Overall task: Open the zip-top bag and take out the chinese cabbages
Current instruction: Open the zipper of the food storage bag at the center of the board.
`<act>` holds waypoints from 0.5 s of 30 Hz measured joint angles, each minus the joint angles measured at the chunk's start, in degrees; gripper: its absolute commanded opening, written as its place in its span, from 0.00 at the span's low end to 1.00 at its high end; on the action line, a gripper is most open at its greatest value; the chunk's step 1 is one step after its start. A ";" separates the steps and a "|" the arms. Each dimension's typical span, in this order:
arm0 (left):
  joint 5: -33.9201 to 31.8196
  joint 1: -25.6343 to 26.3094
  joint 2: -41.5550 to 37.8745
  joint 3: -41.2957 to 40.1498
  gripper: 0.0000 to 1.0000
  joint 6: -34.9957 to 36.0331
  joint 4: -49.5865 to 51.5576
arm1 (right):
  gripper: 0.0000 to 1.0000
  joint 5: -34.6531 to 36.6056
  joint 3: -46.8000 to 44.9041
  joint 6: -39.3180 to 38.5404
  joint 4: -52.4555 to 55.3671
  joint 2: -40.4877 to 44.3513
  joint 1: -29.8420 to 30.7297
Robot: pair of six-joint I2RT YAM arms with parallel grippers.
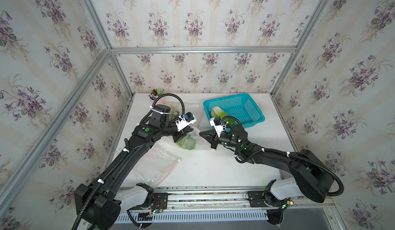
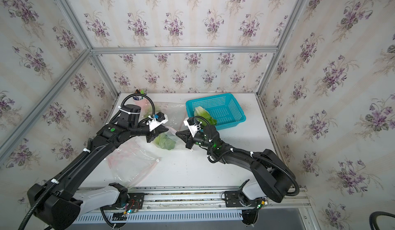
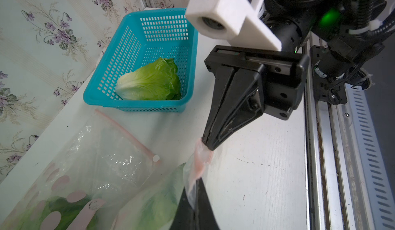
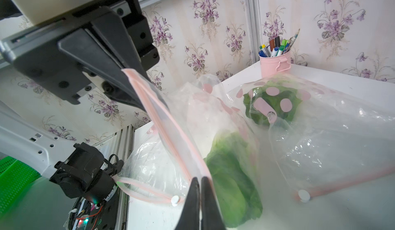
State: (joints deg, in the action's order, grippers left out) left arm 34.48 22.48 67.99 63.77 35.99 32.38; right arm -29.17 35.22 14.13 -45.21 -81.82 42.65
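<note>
Fingers (image 4: 111, 47) of the left gripper (image 1: 191, 130) are clamped on the middle bag (image 1: 199, 143) at its pink rim. An empty bag (image 1: 154, 167) lies in front of that arm. Behind it, a spotted bag (image 4: 320, 115) holds the back cabbage (image 4: 271, 105). The middle cabbage (image 1: 188, 144) sits in the held bag; I cannot tell whether its mouth is open. The right gripper (image 1: 201, 133) pinches the same rim, closed. The loose cabbage (image 1: 218, 112) lies in the blue basket (image 1: 254, 109), so I judge 1 of 3 is out and 2 are left.

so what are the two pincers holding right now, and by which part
The left pincer and right pincer are both shut on one zip-top bag, pinching its pink zip strip at separate spots.
</note>
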 measured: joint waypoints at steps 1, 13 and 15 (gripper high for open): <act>0.00 0.00 0.00 0.00 0.00 0.00 0.00 | 0.00 -0.02 -0.22 0.04 -0.02 -0.04 -0.15; 0.00 0.35 0.13 0.00 0.00 -0.02 0.00 | 0.00 -0.22 -2.49 0.70 -0.46 -3.04 -0.59; 0.00 0.52 0.24 -0.02 0.00 -0.02 0.00 | 0.00 -0.17 -3.30 0.87 -1.11 -2.97 -0.55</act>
State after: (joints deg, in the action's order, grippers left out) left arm 34.48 23.00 68.23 63.75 35.97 32.38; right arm -29.34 31.92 15.00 -46.33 -84.79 42.11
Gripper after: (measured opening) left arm 0.048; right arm 0.049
